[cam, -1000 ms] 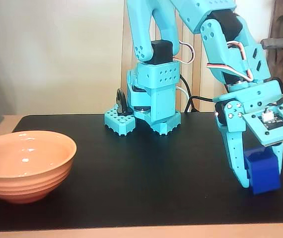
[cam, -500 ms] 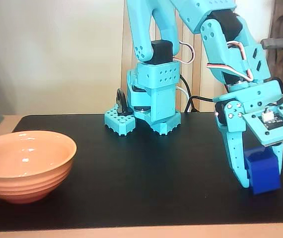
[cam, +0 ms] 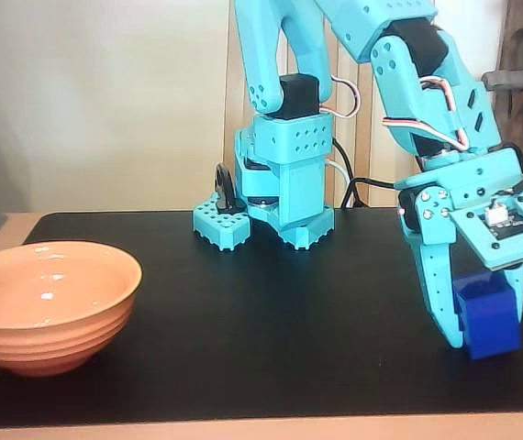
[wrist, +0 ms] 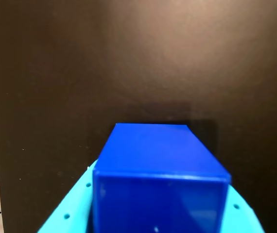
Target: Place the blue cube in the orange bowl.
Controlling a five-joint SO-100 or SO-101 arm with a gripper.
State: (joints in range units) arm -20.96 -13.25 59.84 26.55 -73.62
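Cube [cam: 489,315] first: the blue cube sits right between the fingers [cam: 482,341], at the right end of the black desk [cam: 271,339] in the fixed view. The left finger [cam: 436,289] runs down its left face, touching or very nearly so, and the other finger shows only as a strip behind its upper right edge. In the wrist view the cube [wrist: 159,179] fills the gap, with turquoise finger surfaces [wrist: 70,211] flanking both lower corners and no open space showing on either side. The fingers are narrowed onto the cube, holding it. Its bottom edge looks to be at the desk surface or barely off it; I cannot tell which.

The orange bowl [cam: 49,304] stands well away from the fingers, at the far left end of the desk in the fixed view, upright with nothing in it. The arm's base [cam: 275,197] stands at the back of the desk, between bowl and fingers.

Compared with half a second and a second ago, little differs: the cube and the wrist sit a trace further right, perhaps slightly higher. The grip looks the same, and the bowl has not shifted.
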